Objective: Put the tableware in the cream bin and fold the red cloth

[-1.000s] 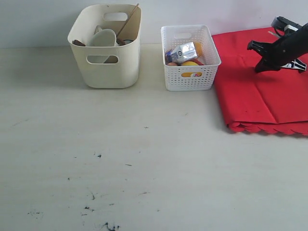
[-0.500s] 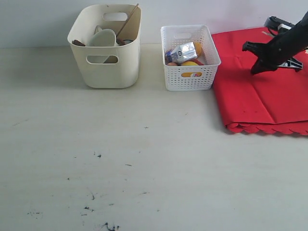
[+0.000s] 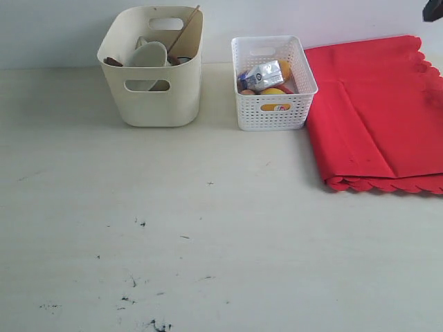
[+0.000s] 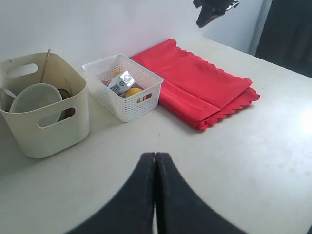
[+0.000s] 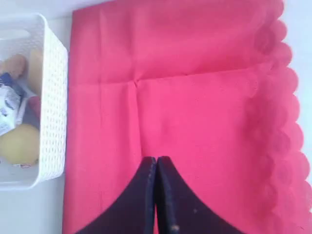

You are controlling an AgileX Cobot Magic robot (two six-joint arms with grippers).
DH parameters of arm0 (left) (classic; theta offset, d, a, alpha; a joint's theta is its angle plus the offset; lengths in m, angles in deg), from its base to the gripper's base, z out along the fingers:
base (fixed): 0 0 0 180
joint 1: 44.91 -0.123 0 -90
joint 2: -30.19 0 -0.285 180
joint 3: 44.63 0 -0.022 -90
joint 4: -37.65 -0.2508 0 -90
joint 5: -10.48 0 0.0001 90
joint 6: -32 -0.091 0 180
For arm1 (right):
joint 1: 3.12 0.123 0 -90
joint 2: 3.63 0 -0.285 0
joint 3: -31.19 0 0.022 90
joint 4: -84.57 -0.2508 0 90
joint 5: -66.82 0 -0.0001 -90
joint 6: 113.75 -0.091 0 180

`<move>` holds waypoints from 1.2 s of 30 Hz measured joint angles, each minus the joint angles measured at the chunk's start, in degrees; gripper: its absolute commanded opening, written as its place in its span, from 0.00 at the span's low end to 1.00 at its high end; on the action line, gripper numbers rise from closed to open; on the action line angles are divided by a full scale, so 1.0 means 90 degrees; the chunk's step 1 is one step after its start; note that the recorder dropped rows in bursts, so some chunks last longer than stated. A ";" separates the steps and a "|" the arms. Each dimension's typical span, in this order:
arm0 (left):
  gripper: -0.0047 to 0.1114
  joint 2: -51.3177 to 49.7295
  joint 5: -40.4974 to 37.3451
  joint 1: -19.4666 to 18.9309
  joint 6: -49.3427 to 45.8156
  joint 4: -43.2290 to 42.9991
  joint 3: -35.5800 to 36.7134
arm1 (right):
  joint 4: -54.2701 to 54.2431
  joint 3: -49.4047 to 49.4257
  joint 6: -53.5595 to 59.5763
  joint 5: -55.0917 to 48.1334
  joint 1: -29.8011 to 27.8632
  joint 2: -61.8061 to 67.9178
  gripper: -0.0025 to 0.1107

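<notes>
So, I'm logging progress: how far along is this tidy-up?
Done: the bowl and chopsticks sit in the cream bin, and the red cloth lies folded beside the white basket. In hand: nothing; the left gripper and right gripper are shut and empty. Left: apparently nothing, the job looks finished.

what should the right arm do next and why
Probably just draw the right gripper back to rest: the bowl and a chopstick sit in the cream bin, the red cloth lies folded beside the white basket, and no tableware shows outside the bin.
</notes>
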 measured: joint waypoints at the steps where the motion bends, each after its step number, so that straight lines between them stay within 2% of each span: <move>1: 0.04 0.0000 0.0000 0.0000 0.0000 0.0000 0.0000 | 0.0015 0.0085 0.0000 -0.0032 0.0000 -0.0271 0.02; 14: 0.04 0.0024 0.0525 0.0000 -0.0015 -0.0012 0.0343 | 0.0056 0.2234 -0.0009 0.0283 0.0000 -0.3593 0.02; 20: 0.04 0.0603 0.1099 0.0000 -0.0015 -0.0012 0.0774 | 0.0056 0.3915 -0.0009 0.0695 0.0015 -0.5747 0.02; 29: 0.04 0.1680 0.1890 0.0000 -0.0029 -0.0012 0.1356 | 0.0107 0.5783 0.0269 0.1209 0.0988 -0.8526 0.02; 36: 0.04 0.2068 0.2178 0.0000 -0.0042 -0.0012 0.1550 | 0.0069 0.6697 0.0280 0.1416 0.1149 -0.9856 0.02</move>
